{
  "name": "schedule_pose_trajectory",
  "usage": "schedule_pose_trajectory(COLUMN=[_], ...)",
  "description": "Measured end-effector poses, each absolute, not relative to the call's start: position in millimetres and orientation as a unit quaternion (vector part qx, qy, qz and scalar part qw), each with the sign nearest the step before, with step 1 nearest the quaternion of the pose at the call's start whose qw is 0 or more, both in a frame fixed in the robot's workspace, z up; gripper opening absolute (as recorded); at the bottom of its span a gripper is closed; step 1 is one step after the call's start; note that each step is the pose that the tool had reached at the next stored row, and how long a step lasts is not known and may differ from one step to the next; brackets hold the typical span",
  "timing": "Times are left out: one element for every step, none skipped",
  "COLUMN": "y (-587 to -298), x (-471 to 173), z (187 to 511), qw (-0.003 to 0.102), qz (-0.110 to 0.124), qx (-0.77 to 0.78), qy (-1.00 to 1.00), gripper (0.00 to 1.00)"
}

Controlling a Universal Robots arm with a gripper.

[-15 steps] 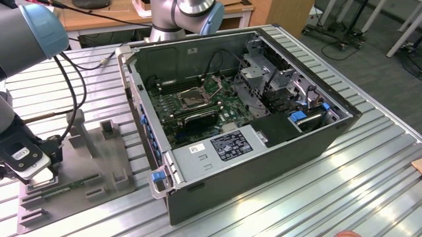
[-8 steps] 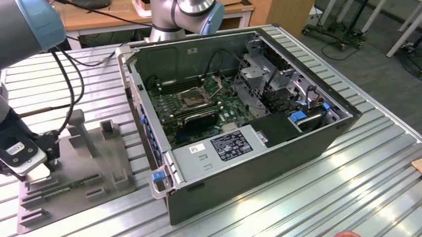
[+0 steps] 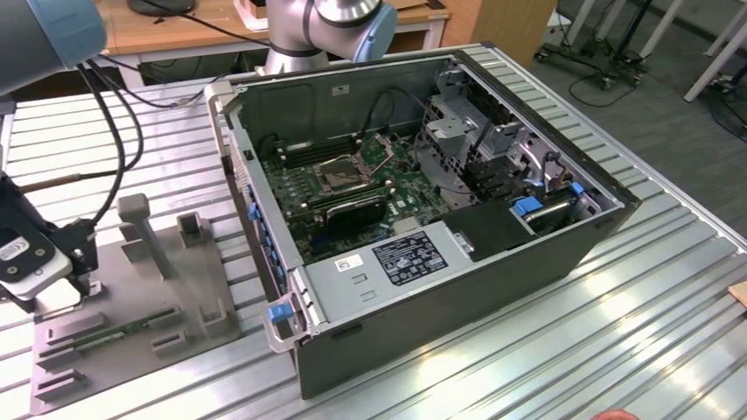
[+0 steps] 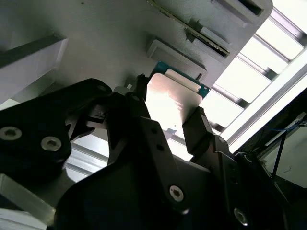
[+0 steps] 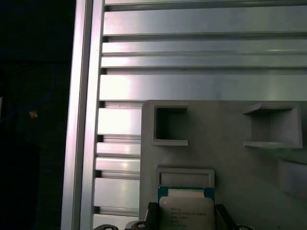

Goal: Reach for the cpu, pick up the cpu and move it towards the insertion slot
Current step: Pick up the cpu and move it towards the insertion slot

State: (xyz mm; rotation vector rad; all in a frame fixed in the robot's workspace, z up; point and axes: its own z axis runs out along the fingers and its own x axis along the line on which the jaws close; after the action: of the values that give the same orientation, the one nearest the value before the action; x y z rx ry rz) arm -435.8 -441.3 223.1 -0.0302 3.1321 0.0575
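Pinching the cpu [image 4: 170, 100] by two opposite edges in the second wrist view, my fingers [image 4: 199, 129] sit narrow on it, over the grey holder plate [image 4: 110, 38]. First wrist view: cpu [image 5: 186, 213] just beside a raised frame [image 5: 185, 172] on that plate. Exterior view: I hang over the plate at the exterior view's left; insertion slot [image 3: 342, 175] well apart, inside the open computer case [image 3: 467, 289] on the table [image 3: 653, 332].

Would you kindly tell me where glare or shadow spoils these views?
Second wrist view: glare whitens the top of the cpu, and the gripper is in near-black shadow. First wrist view: the slats of the table shine brightly, with darkness beside them. Exterior view: evenly lit, with a mild sheen on the table.
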Motion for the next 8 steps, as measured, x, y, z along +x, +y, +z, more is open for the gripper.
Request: schedule_pose_trajectory(y=[-441,-441,-441,-441,-441,-441,-441,-441], x=[-436,-436,-436,-436,-436,-436,-436,-436], z=[226,229,231,234,236,238,241,243], qw=[0.004,0.004,0.004,0.005,0.005,0.004,0.005,0.005], qz=[0.018,0.018,0.018,0.018,0.018,0.018,0.018,0.018], qx=[-0.01,-0.01,-0.01,-0.01,-0.01,-0.01,-0.01,-0.01], qy=[1.0,1.0,1.0,1.0,1.0,1.0,1.0,1.0], gripper=[0.54,0.54,0.54,0.54,0.54,0.54,0.54,0.54])
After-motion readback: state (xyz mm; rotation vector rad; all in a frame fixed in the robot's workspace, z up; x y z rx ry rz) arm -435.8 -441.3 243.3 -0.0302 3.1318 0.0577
